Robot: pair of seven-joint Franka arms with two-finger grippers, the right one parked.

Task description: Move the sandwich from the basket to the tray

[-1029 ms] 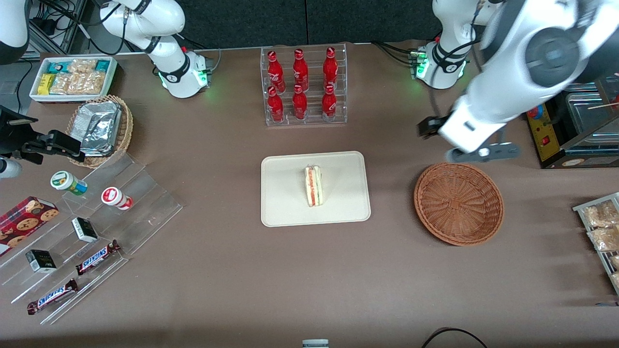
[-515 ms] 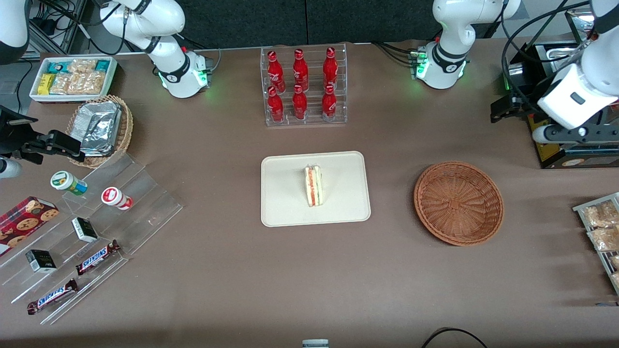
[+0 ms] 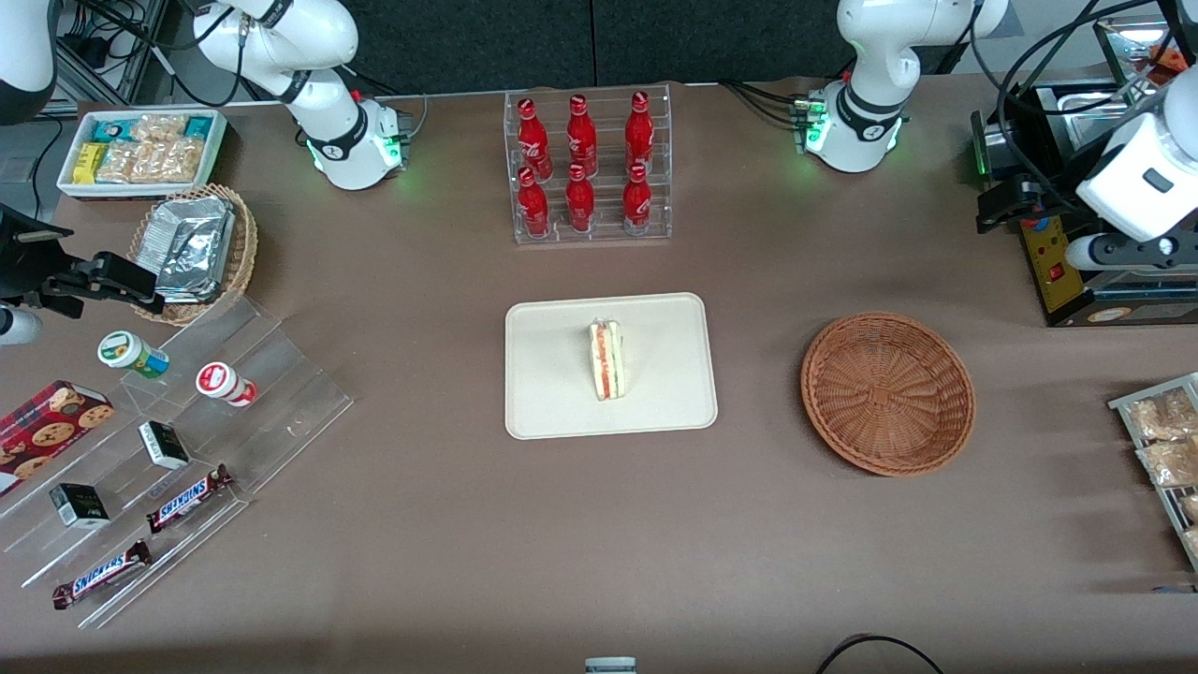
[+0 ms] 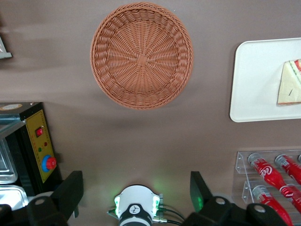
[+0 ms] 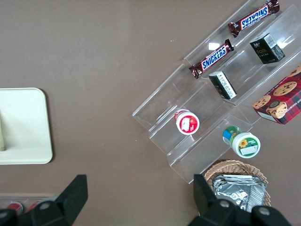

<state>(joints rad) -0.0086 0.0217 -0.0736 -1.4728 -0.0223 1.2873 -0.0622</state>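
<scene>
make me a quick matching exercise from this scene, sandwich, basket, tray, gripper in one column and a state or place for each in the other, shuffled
1. sandwich
2. basket
3. tray
4. gripper

a. woven, nothing in it
b. open, holding nothing, high over the table at the working arm's end
c. lies on the tray
d. cream, flat on the table beside the basket

Pairs: 1-c, 2-a, 3-d, 4-b

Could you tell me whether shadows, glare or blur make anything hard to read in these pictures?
Front view: soft, even light; faint shadows fall beside the tray and basket; the sandwich is sharp. Left wrist view: the hand, open with nothing in it, looks dark against the table; a green glow shows at the arm base. Right wrist view: the clear acrylic steps catch mild glare.
</scene>
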